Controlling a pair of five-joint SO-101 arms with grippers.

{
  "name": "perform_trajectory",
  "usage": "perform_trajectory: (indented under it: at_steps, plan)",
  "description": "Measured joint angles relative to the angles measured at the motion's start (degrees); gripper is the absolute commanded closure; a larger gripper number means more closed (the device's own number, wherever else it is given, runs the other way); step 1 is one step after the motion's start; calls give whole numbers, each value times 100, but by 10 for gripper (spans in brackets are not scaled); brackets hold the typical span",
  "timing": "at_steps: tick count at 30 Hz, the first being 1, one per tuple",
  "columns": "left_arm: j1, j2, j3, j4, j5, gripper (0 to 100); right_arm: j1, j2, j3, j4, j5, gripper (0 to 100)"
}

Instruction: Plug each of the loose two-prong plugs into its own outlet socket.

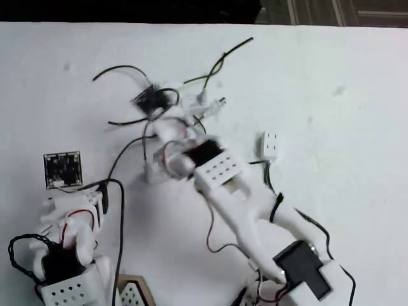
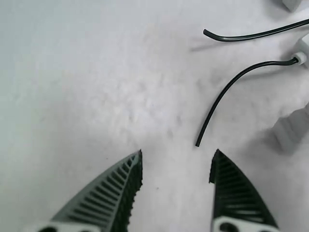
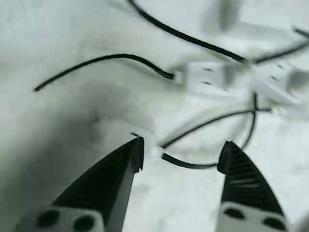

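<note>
My right gripper (image 3: pixel 181 152) is open and low over a tangle of black wires. A small white plug (image 3: pixel 153 147) on a black wire lies between its fingers, untouched as far as I can tell. Just beyond lie a white outlet socket (image 3: pixel 208 79) with two slots and a second white socket piece (image 3: pixel 280 84). From above, the right arm reaches to the cluster of plugs and wires (image 1: pixel 191 105) at table centre. My left gripper (image 2: pixel 176 166) is open over bare table, with a loose black wire end (image 2: pixel 198 143) just ahead. A white plug (image 2: pixel 301 58) sits at that view's edge.
A separate white socket block (image 1: pixel 271 145) lies right of the right arm. A black square camera board sits at the left, mounted on the left arm (image 1: pixel 67 220). Black arm cables (image 1: pixel 120 210) trail across the near table. The far right of the white table (image 1: pixel 357 95) is open.
</note>
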Motion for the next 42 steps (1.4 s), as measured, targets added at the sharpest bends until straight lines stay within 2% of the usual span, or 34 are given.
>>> perform_trajectory:
  at_steps: [5, 11, 21, 36, 38, 41, 42]
  plan:
    - [0, 0, 0, 0, 0, 766, 501, 440, -281, 18, -527, 802]
    - [0, 0, 0, 0, 0, 766, 1020, 1705, -1512, 44, -1644, 803]
    - [0, 0, 0, 0, 0, 766, 1081, 3692, -3244, 62, -2646, 804]
    - [0, 0, 0, 0, 0, 766, 1538, 4738, -4334, 70, -2919, 808]
    - [0, 0, 0, 0, 0, 766, 1538, 4905, -4484, 70, -2927, 851]
    - [0, 0, 0, 0, 0, 766, 1600, 5064, -4633, 79, -2927, 988]
    - [0, 0, 0, 0, 0, 766, 1635, 5064, -4642, 79, -2927, 983]
